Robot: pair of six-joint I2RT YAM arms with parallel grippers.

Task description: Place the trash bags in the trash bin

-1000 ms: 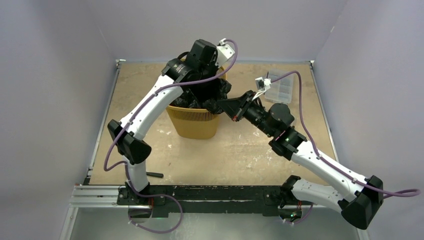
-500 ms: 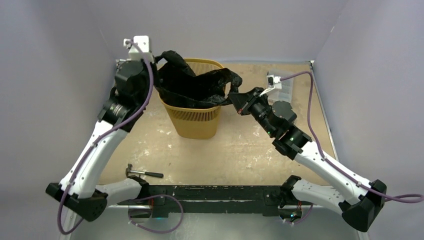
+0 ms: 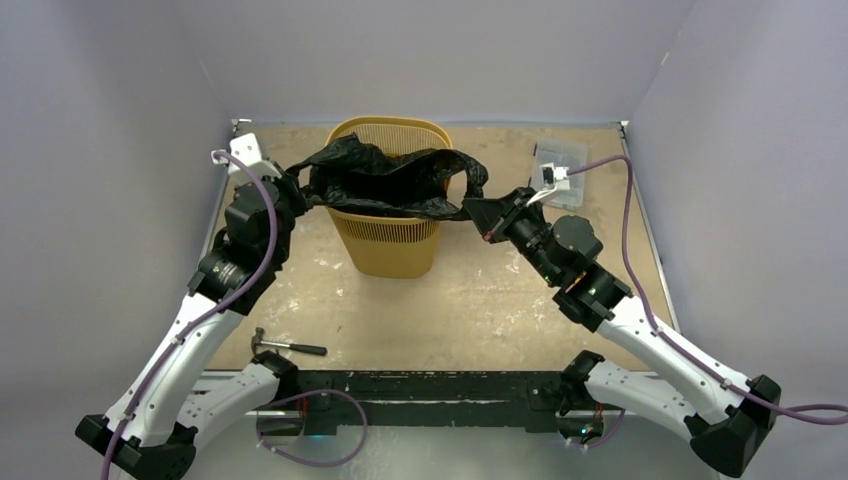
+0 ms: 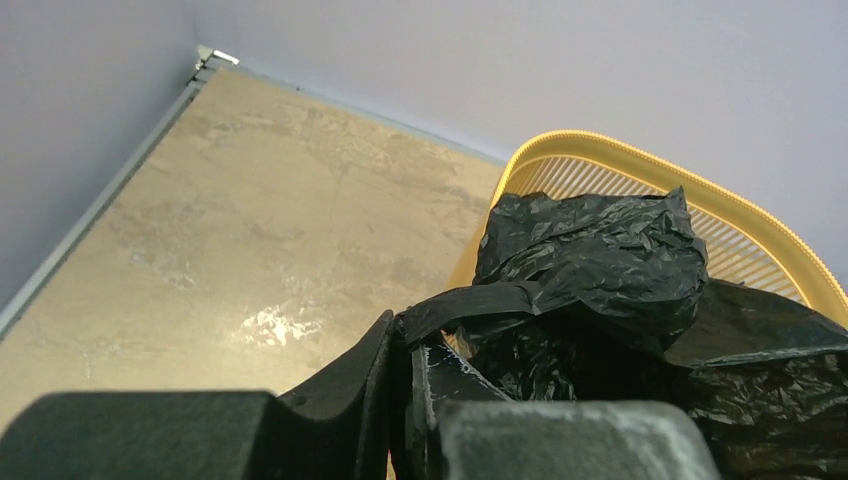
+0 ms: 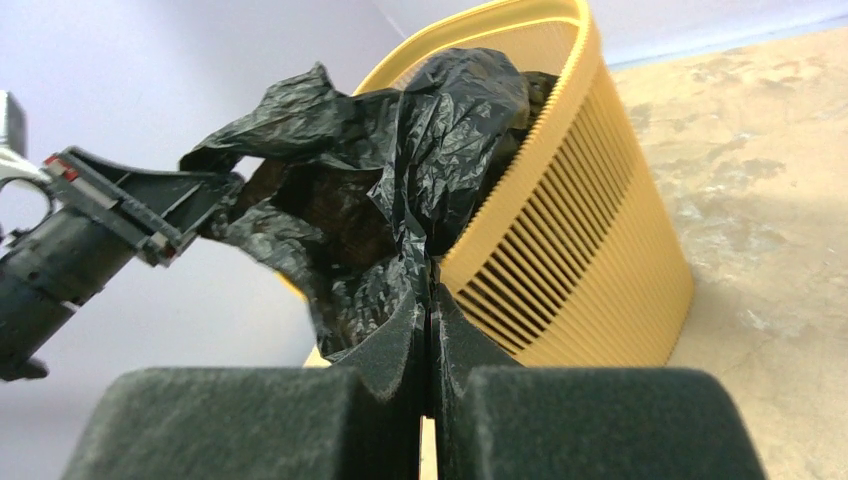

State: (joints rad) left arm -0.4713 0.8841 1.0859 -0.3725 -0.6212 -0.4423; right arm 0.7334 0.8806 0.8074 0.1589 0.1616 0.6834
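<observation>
Stretching the trash bag point(image 3: 385, 182) over the trash bin point(image 3: 388, 250) near the far edge of the table point(image 3: 480, 300), the left hand point(image 3: 292, 192) and right hand point(image 3: 478, 213) each pinch its film; next, probably, pushing it down inside.

Both arms are the same build: left arm point(image 3: 180, 345) and right arm point(image 3: 660, 340) have white link shells and chunky black joint housings. A purple cable point(image 3: 627, 210) runs along each. A black rail point(image 3: 430, 388) carries both bases. Left hand point(image 4: 402, 400) and right hand point(image 5: 428, 345) are matte black with wedge fingers and grainy pads. White camera bracket point(image 3: 552, 177) on each wrist. There may be a green status light point(image 3: 583, 431) at the right base, too small to confirm.
</observation>
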